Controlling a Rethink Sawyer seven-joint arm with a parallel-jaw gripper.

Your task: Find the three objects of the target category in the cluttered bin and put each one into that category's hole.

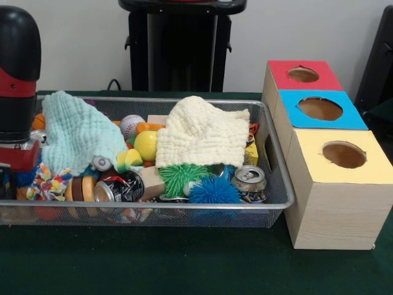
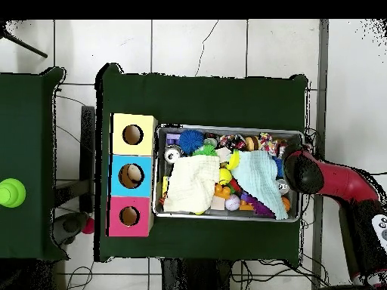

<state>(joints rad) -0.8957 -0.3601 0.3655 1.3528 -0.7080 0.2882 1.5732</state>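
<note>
The wire mesh bin [image 1: 277, 153] stands on the green table, full of clutter; it also shows in the overhead view [image 2: 227, 128]. A mint cloth [image 1: 77, 132] and a cream cloth [image 1: 199, 132] cover much of it. I cannot make out any plush toy; a small orange bit [image 1: 38, 121] beside the arm is unclear. The red-topped box's hole [image 1: 303, 74] is at the far end of the box row, also visible from overhead [image 2: 129, 216]. My arm's black and red end [image 1: 18, 92] hangs over the bin's end farthest from the boxes [image 2: 302, 172]. The gripper below it is hidden.
In the bin lie a green spiky ball [image 1: 182, 176], a blue spiky ball [image 1: 214, 192], drink cans [image 1: 249, 179], a baseball [image 1: 131, 125] and a yellow ball [image 1: 146, 145]. The blue-topped box [image 1: 320, 109] and yellow-topped box [image 1: 344, 155] stand beside the red one.
</note>
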